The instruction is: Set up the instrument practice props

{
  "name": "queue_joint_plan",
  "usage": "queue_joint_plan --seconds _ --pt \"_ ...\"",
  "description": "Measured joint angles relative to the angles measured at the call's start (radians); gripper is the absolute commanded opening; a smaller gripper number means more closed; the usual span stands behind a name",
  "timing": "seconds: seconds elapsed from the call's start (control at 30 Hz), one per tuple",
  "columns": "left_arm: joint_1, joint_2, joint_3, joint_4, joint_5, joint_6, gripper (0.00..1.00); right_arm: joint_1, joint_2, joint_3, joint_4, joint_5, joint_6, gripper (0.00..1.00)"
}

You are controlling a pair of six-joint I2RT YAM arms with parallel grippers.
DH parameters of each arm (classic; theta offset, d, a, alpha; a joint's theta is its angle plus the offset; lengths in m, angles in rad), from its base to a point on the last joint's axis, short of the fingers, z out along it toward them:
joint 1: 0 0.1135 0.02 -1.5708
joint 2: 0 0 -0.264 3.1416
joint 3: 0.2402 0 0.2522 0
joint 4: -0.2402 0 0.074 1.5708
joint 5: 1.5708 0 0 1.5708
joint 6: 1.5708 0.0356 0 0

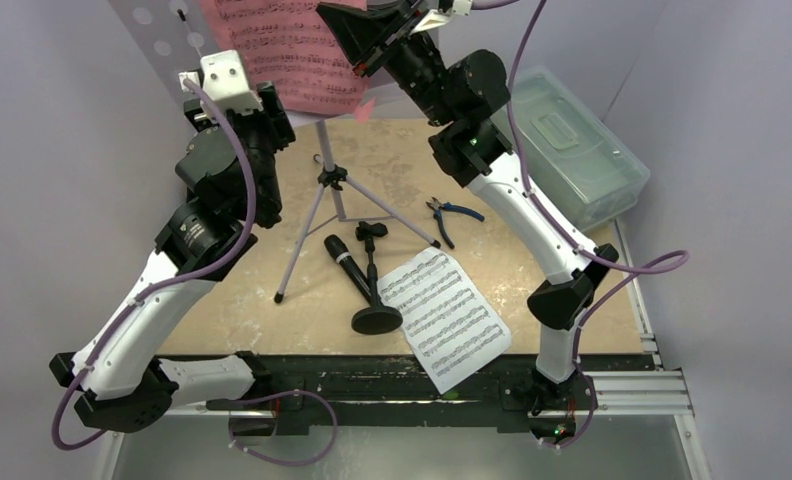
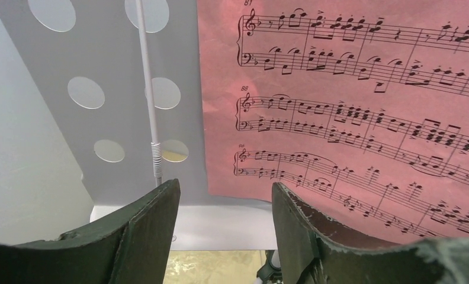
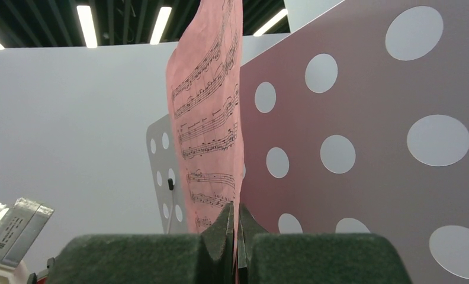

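A: The pink sheet (image 1: 287, 50)?
B: Upright on the tray (image 2: 113, 65) of the lavender music stand (image 1: 331, 179).
A: And the rest?
B: Black microphone (image 1: 344, 262) lies beside the short mic stand (image 1: 376, 319); white sheet (image 1: 444, 315) flat on the desk (image 1: 232, 290).

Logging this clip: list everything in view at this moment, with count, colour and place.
music stand: one, lavender tripod with a hole-punched tray, back centre of table
pink music sheet: one, pink, on the stand's tray
white music sheet: one, white, flat at the table's near edge
microphone: one, black, lying mid-table
mic stand: one, black with a round base, right beside the microphone
pliers: one pair, blue handles, right of the tripod legs
plastic box: one, clear with a lid, far right
table: one, beige
left gripper: open, empty, facing the tray
right gripper: shut on the pink music sheet's edge
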State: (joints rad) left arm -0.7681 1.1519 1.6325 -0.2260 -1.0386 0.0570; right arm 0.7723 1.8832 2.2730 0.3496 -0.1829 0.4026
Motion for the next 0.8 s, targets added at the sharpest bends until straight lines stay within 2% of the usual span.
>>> queue_joint_plan --seconds 0.2,0.33,0.5,0.67,0.8 --pt "0.0 0.024 0.077 -0.14 -0.016 -0.106 0.59 0.0 0.011 0.064 -0.05 -0.002 -0.016 0.0" --pt "0.0 -0.021 0.08 -0.204 0.074 -0.18 0.59 0.0 0.011 0.089 -0.051 -0.003 -0.023 0.0" --pt "0.002 -0.114 0.102 -0.216 0.168 -0.201 0.63 0.0 0.011 0.088 -0.058 -0.002 -0.026 0.0" --pt "0.002 -0.126 0.209 -0.204 0.164 -0.148 0.67 0.0 0.004 0.063 -0.049 -0.002 -0.026 0.0" --pt "0.002 -0.035 0.374 -0.263 0.125 -0.143 0.65 0.0 -0.023 -0.006 -0.031 0.0 -0.024 0.0"
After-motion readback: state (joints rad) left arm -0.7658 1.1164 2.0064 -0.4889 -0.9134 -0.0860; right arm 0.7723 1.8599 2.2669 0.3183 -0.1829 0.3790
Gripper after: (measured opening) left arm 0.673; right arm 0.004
